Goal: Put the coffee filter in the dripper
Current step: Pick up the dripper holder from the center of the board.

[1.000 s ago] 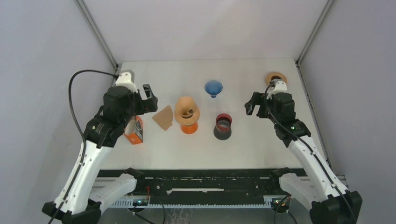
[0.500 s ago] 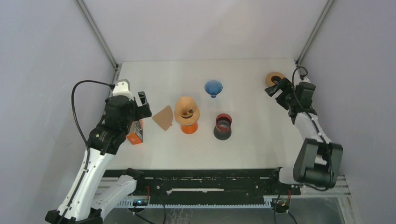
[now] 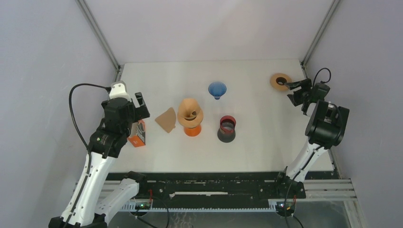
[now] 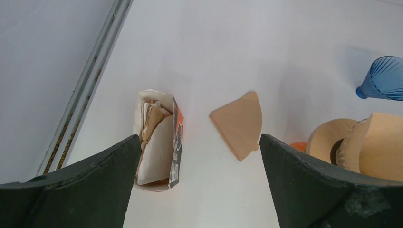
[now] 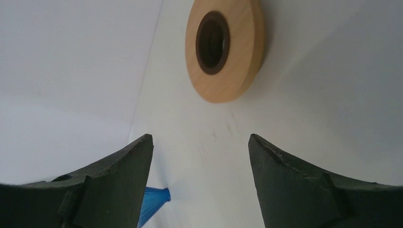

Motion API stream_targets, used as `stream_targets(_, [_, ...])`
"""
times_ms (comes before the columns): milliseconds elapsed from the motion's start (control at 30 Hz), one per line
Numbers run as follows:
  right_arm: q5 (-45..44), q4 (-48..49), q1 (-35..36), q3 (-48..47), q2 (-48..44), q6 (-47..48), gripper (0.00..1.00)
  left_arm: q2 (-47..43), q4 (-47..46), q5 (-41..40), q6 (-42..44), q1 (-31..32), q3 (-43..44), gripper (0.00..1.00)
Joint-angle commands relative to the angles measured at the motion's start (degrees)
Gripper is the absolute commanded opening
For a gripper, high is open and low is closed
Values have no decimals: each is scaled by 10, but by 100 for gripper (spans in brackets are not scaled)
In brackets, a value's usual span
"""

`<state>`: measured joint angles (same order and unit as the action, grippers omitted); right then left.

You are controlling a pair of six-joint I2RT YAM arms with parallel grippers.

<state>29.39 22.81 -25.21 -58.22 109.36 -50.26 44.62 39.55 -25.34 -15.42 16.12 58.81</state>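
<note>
**A:** Right arm's swung out to the far-right edge vs a sec ago. The right hand [image 3: 290, 92] is now just beside the wooden ring [image 3: 280, 80], pointing at it. Left arm's pulled back a bit toward the left wall too.

**B:** Hand state?

**A:** Right hand: fingers apart, nothing btwn them. Its wrist cam shows the ring, part of the blue dripper and bare desk [image 3: 256, 147] past them. Left hand [image 3: 141, 105]: spread wide, empty, up over the filter box [image 3: 138, 133].

**B:** And the coffee filter?

**A:** The coffee filter [image 3: 167, 120] is flat on the desk, same spot as before, btwn the box and the orange dripper [image 3: 192, 130]. It's near both, and neither hand is touching it.

**B:** Anything on that dripper?

**A:** A tan cone-shaped piece [image 3: 190, 112] sits on top w/ a wooden collar. Can't tell if it's paper.

**B:** Other stuff?

**A:** The blue dripper [image 3: 217, 89] is farther back. The dark dripper w/ red rim [image 3: 226, 129] is just right of the orange one. Both are well apart from either hand.
</note>
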Motion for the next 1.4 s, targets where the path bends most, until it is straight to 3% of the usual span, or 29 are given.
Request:
stream_targets(0, [0,67,-7,-52,43,-62,81,0,-28,-7,11,-14,-11,100])
stream_targets(900, [-36,56,6,-192,240,-172,65,13,-32,-5,11,-39,-17,100])
stream_targets(1133, [-23,80,13,-214,265,-192,52,12,-32,-7,11,-43,-16,100])
stream_targets(1367, [9,125,13,-197,246,-198,28,9,-34,-1,10,-45,-17,100])
